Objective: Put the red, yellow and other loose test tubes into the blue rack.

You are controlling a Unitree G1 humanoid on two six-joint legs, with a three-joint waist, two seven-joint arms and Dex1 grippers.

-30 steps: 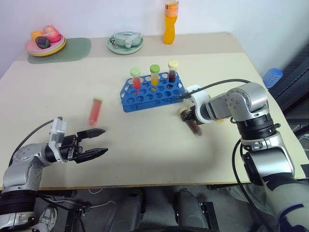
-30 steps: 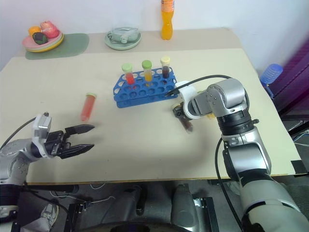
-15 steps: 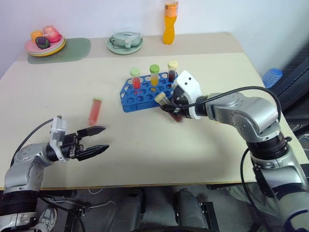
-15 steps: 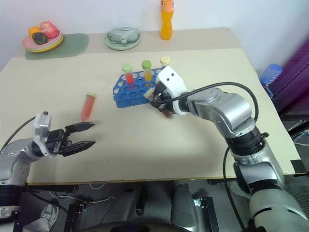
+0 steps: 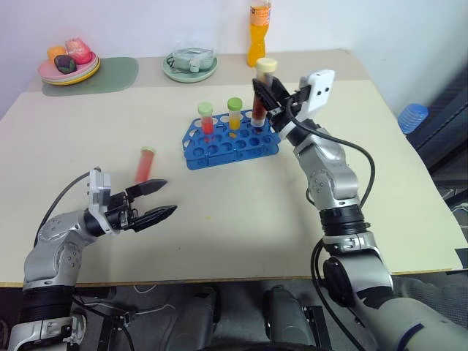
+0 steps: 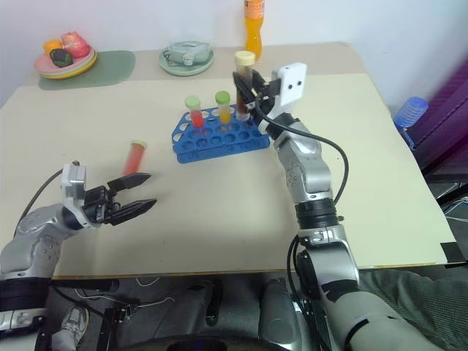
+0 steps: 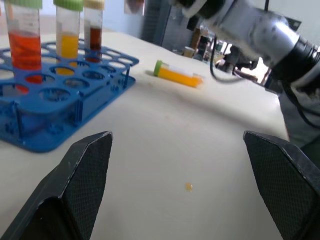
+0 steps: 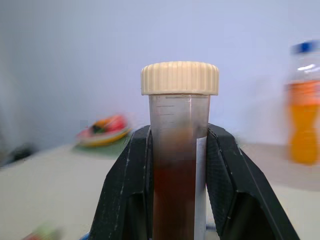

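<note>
Right wrist view: brown tube (image 8: 179, 165) between claw (image 8: 176, 192) fingers

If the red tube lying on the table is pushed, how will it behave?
The red tube is round and lies flat on the smooth table, so it will probably roll. It is small, so likely light. Its smooth wall may slip in a grip.

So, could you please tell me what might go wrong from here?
1. The right claw holds the brown tube upright over the rack, close to the racked brown tube. Lowering off-centre could knock it or miss a hole.
2. The red tube lies on its side before the open left claw. A nudge might roll it.
</note>
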